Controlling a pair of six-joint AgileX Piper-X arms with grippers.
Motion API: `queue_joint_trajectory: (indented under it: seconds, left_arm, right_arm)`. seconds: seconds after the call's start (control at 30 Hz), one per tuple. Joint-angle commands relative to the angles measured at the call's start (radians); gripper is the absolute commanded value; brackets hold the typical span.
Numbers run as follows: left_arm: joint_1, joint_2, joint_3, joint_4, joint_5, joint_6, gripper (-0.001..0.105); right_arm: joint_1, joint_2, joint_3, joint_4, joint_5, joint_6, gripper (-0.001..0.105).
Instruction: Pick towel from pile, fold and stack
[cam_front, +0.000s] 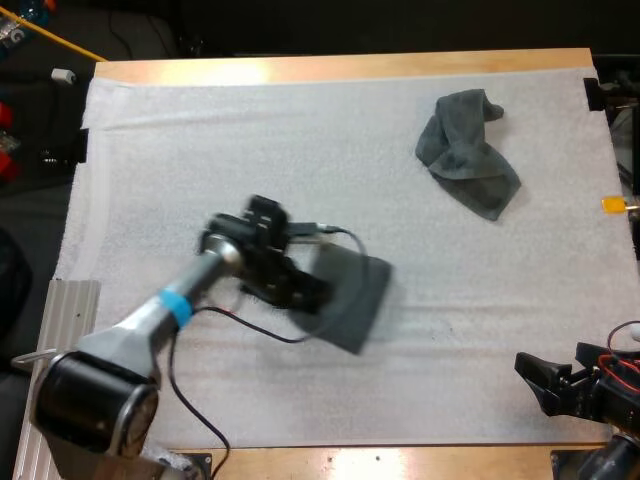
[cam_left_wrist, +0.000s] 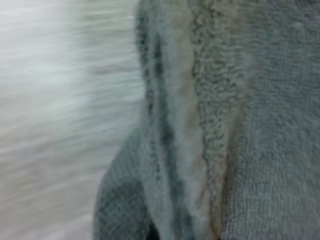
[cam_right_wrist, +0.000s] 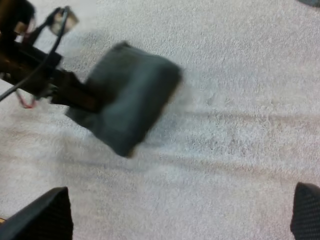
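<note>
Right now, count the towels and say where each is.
2: a folded towel in the left gripper near the middle of the mat; a crumpled towel toward its far right corner.

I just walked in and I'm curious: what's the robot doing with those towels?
The left gripper holds a folded towel by one edge, over the middle of the white mat. The picture is streaked there, so it looks to be moving. A crumpled towel lies toward the mat's far right, not yet folded. The right gripper is open at the near right side of the mat and touches nothing.
</note>
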Motion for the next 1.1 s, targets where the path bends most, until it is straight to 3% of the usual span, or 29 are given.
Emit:
queue_joint_trajectory:
  seconds: [0.0,0.07,0.23,0.47,0.6,0.77,1.07]
  left_arm:
    - [0.020,-0.019,-0.004,0.041,-0.043,0.039,0.000]
    - [0.122,-0.030,-0.004,0.084,-0.098,0.102,0.000]
    - [0.319,-0.057,-0.004,0.130,-0.149,0.182,0.000]
    - [0.549,-0.085,-0.004,0.142,-0.207,0.180,0.000]
    - [0.601,-0.084,-0.004,0.142,-0.238,0.180,0.000]
    - [0.615,-0.084,-0.004,0.147,-0.377,0.189,0.000]
    - [0.615,-0.084,-0.004,0.143,-0.387,0.239,0.001]
  right_arm:
    - [0.002,-0.002,-0.008,-0.004,0.007,0.004,0.085]
    - [0.002,-0.002,-0.008,-0.004,0.007,0.004,0.085]
    - [0.002,-0.002,-0.008,-0.004,0.002,0.004,0.085]
    - [0.002,-0.002,-0.005,-0.082,-0.080,0.004,0.085]
    - [0.002,-0.002,-0.005,-0.125,-0.093,0.004,0.085]
    - [0.002,-0.002,-0.005,-0.125,-0.093,0.004,0.085]
    - [0.002,-0.002,-0.005,-0.125,-0.100,0.004,0.085]
